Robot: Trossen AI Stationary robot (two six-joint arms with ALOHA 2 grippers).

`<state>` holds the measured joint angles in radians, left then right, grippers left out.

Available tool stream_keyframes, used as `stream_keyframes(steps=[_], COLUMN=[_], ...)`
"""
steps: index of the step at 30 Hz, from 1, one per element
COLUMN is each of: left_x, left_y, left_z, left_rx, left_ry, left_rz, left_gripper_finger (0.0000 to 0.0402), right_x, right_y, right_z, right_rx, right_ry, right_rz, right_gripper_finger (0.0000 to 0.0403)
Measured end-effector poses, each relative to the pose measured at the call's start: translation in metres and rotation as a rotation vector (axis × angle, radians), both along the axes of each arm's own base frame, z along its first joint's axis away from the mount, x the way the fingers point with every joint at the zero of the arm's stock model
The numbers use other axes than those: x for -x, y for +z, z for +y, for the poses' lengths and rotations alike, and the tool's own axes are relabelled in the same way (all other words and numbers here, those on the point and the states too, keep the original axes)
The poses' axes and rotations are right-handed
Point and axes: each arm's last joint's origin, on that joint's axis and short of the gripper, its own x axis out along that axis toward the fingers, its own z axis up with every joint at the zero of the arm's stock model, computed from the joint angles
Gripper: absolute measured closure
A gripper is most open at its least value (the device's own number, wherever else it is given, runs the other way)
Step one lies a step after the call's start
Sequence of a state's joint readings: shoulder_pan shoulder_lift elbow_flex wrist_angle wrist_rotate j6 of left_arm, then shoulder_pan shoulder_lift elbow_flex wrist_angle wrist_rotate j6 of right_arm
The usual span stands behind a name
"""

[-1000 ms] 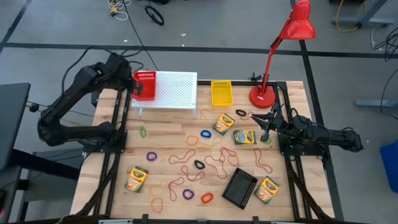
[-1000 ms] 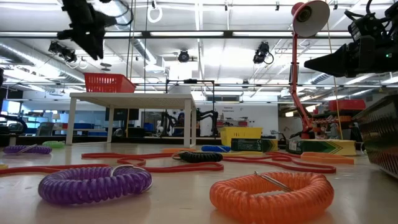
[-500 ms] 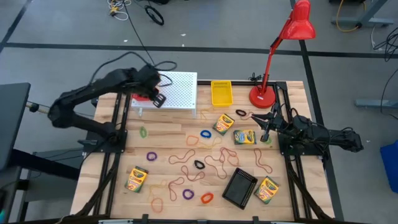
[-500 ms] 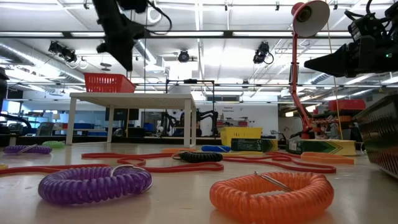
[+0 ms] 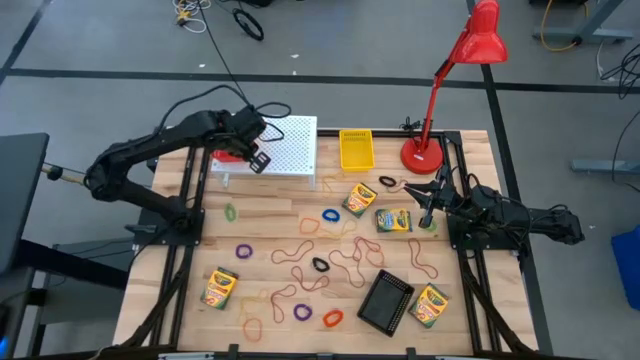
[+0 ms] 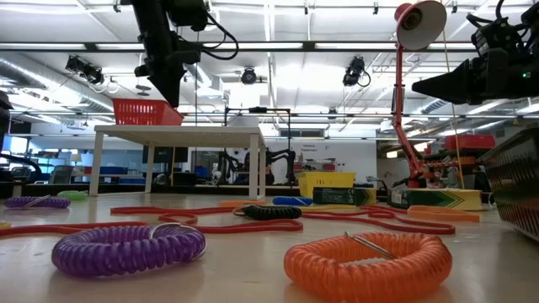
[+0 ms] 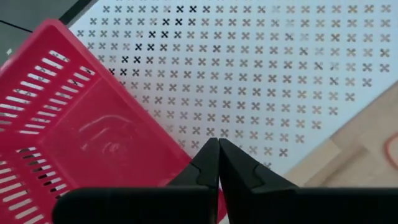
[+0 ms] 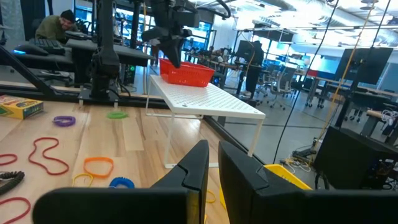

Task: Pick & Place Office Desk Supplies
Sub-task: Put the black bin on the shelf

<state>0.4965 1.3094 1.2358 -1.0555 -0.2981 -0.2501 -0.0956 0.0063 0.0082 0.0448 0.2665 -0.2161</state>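
My left gripper (image 5: 256,162) (image 7: 218,144) hovers shut and empty above the white perforated stand (image 5: 285,145), at the corner of the red basket (image 7: 74,137) standing on it. My right gripper (image 5: 424,205) (image 8: 212,152) waits slightly open above the table's right side, near a crayon box (image 5: 393,220). More crayon boxes (image 5: 359,198) (image 5: 218,288) (image 5: 429,306) lie flat. Reddish-orange rubber bands (image 5: 310,250) sprawl mid-table among blue (image 5: 331,215), purple (image 5: 243,250), black (image 5: 320,265), orange (image 5: 332,318) and green (image 5: 230,212) loops.
A yellow tray (image 5: 356,150) sits at the far edge beside the red lamp's base (image 5: 422,155). A black mesh tray (image 5: 386,302) lies near the front right. In the low view a purple coil (image 6: 126,248) and an orange coil (image 6: 366,265) lie closest.
My left arm has swung from over the red basket toward the table's right and slightly nearer, dropping a little, and now hangs over the stand beside the basket. The right arm has kept still.
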Motion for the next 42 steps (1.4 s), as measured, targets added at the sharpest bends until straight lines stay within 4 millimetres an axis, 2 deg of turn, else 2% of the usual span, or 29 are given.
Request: stream_keyframes(steps=[6,11,16,20,25,30,33,37,42], left_x=[0.0,-0.002,-0.008,-0.019,-0.031,-0.037,-0.033,-0.023,-0.012], left_y=[0.0,0.001,0.012,0.012,-0.013,-0.051,-0.076,-0.102,-0.117], left_z=[-0.003,-0.014,-0.043,-0.076,-0.105,-0.118,-0.119,-0.12,-0.12], left_rx=[0.014,-0.002,-0.134,-0.262,-0.281,-0.255,-0.258,-0.279,-0.3], left_ry=[-0.003,-0.032,-0.1,-0.237,-0.484,-0.695,-0.739,-0.743,-0.736], left_rz=[0.002,0.016,-0.029,-0.212,-0.475,-0.743,-0.864,-0.94,-1.001], left_gripper_finger=[0.0392,0.0392,0.0392,0.0392,0.0393,0.0393,0.0393,0.0393,0.0393], right_x=[0.0,0.0,0.0,0.0,0.0,0.0,0.0,0.0,0.0], right_y=[0.0,0.0,0.0,0.0,0.0,0.0,0.0,0.0,0.0], right_z=[0.0,0.0,0.0,0.0,0.0,0.0,0.0,0.0,0.0], right_rx=[-0.001,-0.001,-0.001,0.0,0.0,0.0,0.0,-0.001,-0.001], right_ry=[0.0,0.0,0.0,0.0,0.0,0.0,0.0,-0.001,-0.001], right_rz=[0.001,0.0,0.0,0.001,0.001,0.0,0.0,0.0,0.0], right_gripper_finger=[0.0355,0.0355,0.0355,0.0355,0.0355,0.0355,0.0355,0.0355,0.0355])
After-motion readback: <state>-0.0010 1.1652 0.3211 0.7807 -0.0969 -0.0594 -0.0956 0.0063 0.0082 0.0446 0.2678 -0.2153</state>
